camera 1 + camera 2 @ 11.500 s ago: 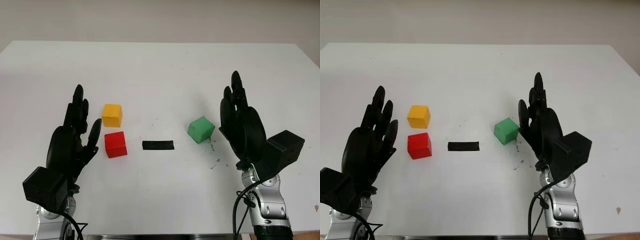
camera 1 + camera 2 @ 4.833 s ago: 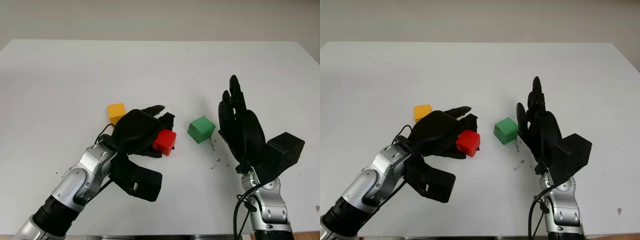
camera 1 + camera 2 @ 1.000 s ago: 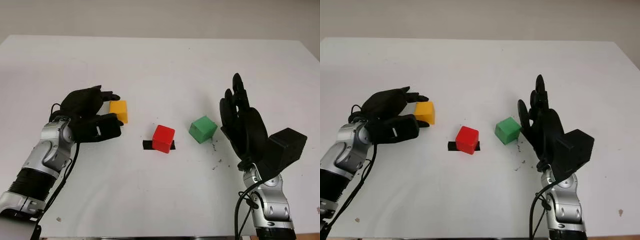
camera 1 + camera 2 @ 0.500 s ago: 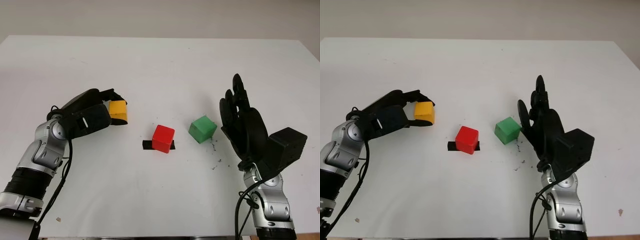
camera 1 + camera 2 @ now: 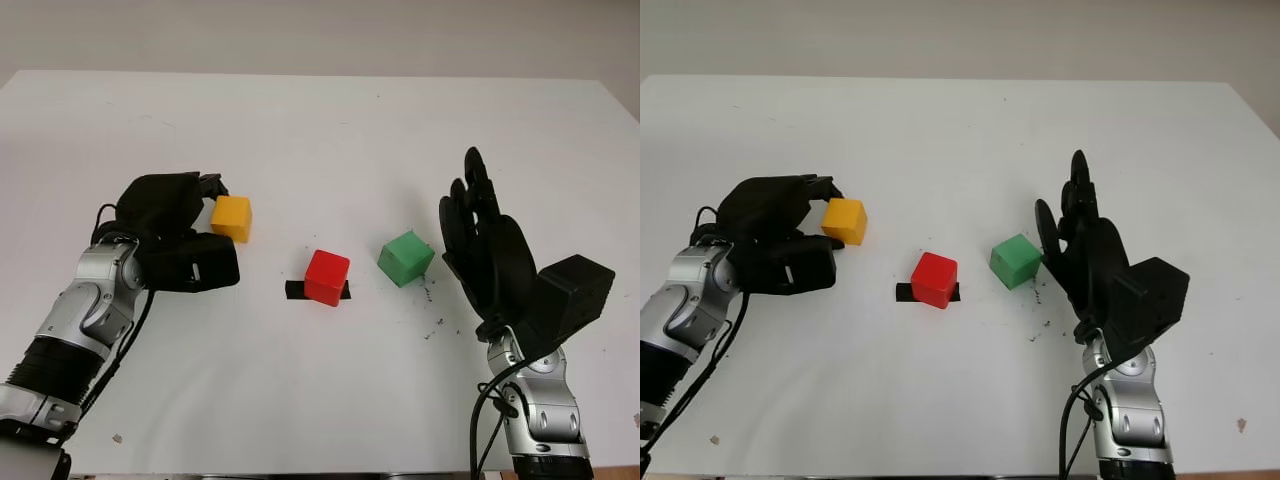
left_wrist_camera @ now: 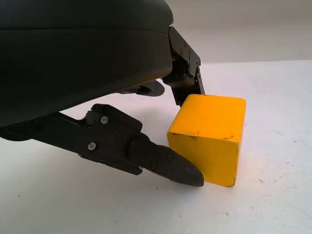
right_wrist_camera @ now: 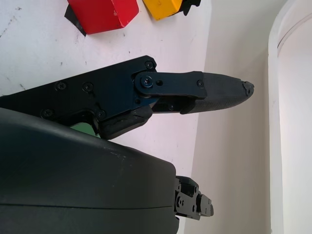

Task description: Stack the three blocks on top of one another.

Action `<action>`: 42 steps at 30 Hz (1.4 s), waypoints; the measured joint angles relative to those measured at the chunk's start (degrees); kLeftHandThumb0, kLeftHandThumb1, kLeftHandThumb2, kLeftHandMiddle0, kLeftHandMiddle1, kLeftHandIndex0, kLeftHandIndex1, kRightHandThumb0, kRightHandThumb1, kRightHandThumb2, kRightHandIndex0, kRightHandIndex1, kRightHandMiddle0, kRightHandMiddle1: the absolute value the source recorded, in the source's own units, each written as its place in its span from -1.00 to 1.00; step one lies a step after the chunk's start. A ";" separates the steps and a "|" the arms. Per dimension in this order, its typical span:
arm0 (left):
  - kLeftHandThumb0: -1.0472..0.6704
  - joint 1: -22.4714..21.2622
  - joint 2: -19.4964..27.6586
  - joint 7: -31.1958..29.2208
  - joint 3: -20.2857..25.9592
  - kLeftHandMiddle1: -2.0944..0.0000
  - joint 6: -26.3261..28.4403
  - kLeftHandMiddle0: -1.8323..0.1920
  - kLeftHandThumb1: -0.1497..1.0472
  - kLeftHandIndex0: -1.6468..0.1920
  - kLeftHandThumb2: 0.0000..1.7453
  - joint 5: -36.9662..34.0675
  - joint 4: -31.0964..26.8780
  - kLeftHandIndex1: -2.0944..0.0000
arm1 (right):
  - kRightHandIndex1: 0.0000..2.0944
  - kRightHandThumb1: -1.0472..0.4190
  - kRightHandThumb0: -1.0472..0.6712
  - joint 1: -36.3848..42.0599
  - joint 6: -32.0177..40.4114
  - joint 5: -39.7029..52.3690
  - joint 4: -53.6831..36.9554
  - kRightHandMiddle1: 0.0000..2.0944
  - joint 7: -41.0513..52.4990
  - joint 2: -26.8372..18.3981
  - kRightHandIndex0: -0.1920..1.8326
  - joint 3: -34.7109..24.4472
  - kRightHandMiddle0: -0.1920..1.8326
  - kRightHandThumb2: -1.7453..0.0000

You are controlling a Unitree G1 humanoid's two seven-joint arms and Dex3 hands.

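Note:
A yellow block (image 5: 232, 217) is at the left of the white table (image 5: 330, 130). My left hand (image 5: 203, 228) is partly open at its left side, with one finger (image 6: 186, 73) near its far left edge and the thumb (image 6: 163, 162) low at its left. Whether the block is off the table I cannot tell. The red block (image 5: 327, 276) sits mid-table on a strip of black tape (image 5: 293, 290). Just right of it, the green block (image 5: 406, 258) stands turned at an angle. Beside the green block on its right, my right hand (image 5: 470, 212) is held upright and open.
Small dark specks (image 5: 432, 325) mark the table near the right hand. The table's far edge (image 5: 320, 75) meets a plain wall.
The left hand has come up to the yellow block, which has shifted slightly up and right in the picture. The red block has moved onto the black tape; the green block and right hand have not moved.

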 measured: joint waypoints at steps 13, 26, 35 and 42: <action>-0.19 1.69 -3.39 -2.75 8.63 0.95 -11.03 0.43 1.00 0.51 -0.92 -23.10 1.56 -0.32 | -0.95 -1.00 -0.71 0.00 -0.19 -0.09 0.06 -0.95 0.14 -0.01 -0.96 -0.04 -0.92 0.51; -0.22 1.79 -5.26 -12.84 14.05 0.93 -9.40 0.40 0.95 0.48 -0.94 -37.64 -1.88 -0.42 | -0.95 -1.00 -0.70 -0.01 -0.46 0.00 0.46 -0.95 0.63 -0.01 -0.97 -0.08 -0.93 0.56; -0.21 5.35 -7.46 -13.96 15.85 0.94 -9.02 0.44 1.00 0.51 -0.93 -42.12 -10.02 -0.45 | -0.96 -1.00 -0.69 -0.02 -0.46 -0.12 0.46 -0.96 0.74 -0.01 -0.99 0.02 -0.96 0.55; -0.26 6.68 -9.53 -16.38 15.91 0.99 -7.15 0.62 1.00 0.54 -0.90 -45.01 -16.38 -0.47 | -0.95 -1.00 -0.71 -0.23 -0.46 0.04 0.49 -0.95 0.98 -0.01 -0.99 0.06 -0.95 0.57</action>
